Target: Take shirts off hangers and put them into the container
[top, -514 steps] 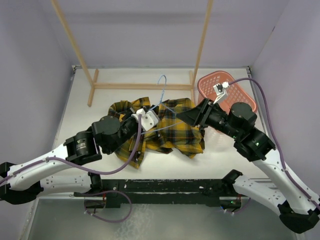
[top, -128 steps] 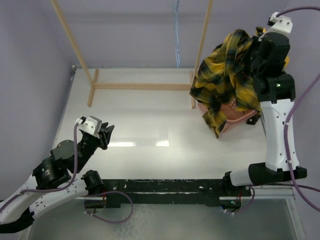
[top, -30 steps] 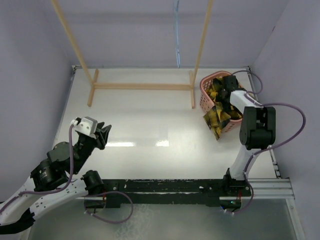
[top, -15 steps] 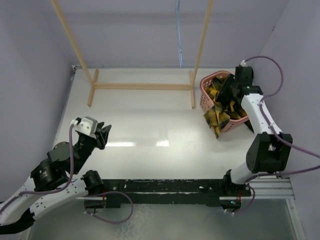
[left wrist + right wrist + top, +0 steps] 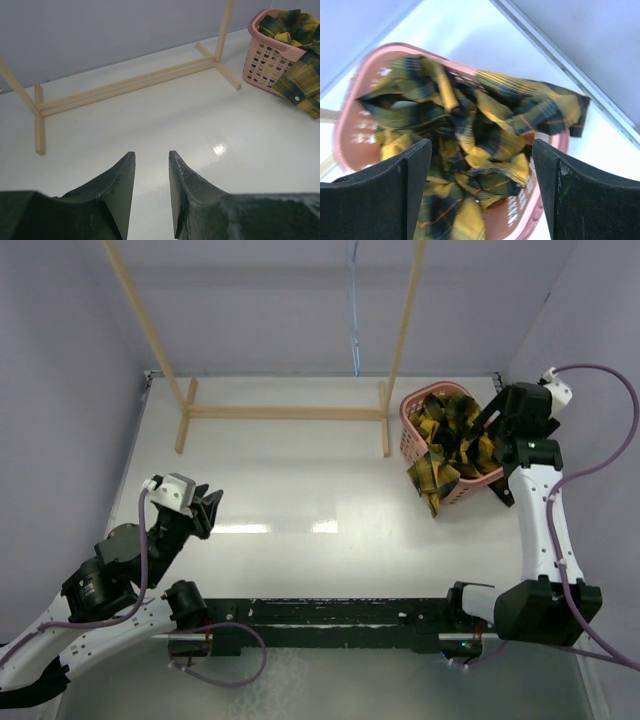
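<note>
The yellow-and-black plaid shirt (image 5: pixel 447 443) lies bunched in the salmon-pink basket (image 5: pixel 408 430) at the back right; part of it spills over the near rim (image 5: pixel 304 82). My right gripper (image 5: pixel 497 422) hovers just above and to the right of the basket, open, and its wrist view looks down on the shirt (image 5: pixel 470 130) between the wide-apart fingers (image 5: pixel 560 200) with nothing in them. The light-blue hanger (image 5: pixel 352 302) hangs bare from the rack at the back. My left gripper (image 5: pixel 208 510) hovers at the near left, partly open and empty (image 5: pixel 151 160).
The pale wooden rack (image 5: pixel 285 412) stands across the back, its foot rail (image 5: pixel 125 86) on the white table. The basket sits close to the rack's right post (image 5: pixel 404 320) and the right wall. Purple cables loop off both arms.
My right gripper has opened and let go of the shirt, then risen and swung right, out of the basket. The shirt stays in the basket. The left arm has moved off to the left.
</note>
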Robot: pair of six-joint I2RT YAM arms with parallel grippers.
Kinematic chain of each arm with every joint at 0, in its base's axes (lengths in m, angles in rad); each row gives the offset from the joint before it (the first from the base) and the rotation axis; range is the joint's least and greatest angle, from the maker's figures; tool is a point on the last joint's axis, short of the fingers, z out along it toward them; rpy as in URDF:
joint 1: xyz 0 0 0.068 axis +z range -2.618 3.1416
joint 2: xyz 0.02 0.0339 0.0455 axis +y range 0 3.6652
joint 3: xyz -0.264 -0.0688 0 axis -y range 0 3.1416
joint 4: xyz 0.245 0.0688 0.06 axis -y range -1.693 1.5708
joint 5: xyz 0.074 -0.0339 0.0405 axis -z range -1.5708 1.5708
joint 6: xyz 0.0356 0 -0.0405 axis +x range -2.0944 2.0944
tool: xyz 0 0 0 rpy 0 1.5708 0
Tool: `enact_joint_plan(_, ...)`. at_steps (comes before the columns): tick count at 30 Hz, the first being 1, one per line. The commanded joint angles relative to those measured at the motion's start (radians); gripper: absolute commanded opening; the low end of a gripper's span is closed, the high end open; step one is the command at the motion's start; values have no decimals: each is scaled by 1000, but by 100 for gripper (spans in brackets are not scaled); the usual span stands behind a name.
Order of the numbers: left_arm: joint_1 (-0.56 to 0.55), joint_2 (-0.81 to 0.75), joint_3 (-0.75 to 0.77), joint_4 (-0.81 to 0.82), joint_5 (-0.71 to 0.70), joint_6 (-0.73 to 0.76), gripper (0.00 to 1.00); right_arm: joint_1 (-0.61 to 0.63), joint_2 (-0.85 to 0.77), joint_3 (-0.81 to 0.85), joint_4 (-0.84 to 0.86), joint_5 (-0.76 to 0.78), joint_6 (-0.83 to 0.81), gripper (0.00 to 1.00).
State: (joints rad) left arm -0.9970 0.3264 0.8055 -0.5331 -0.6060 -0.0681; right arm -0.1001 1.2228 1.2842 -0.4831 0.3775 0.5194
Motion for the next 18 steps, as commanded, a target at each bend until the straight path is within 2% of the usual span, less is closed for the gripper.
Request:
enact_joint_plan(1,4,-2,2,35,10,-10,37,-94,-8,-96,5,20,116,82)
enact_joint_plan(7,3,-10,4,33,10,-9,37,-144,-59,-165,53,66,173,82)
enact_joint_plan(18,3,-24,1,38,15,-6,37,-255,63,-174,133,-19,278,83)
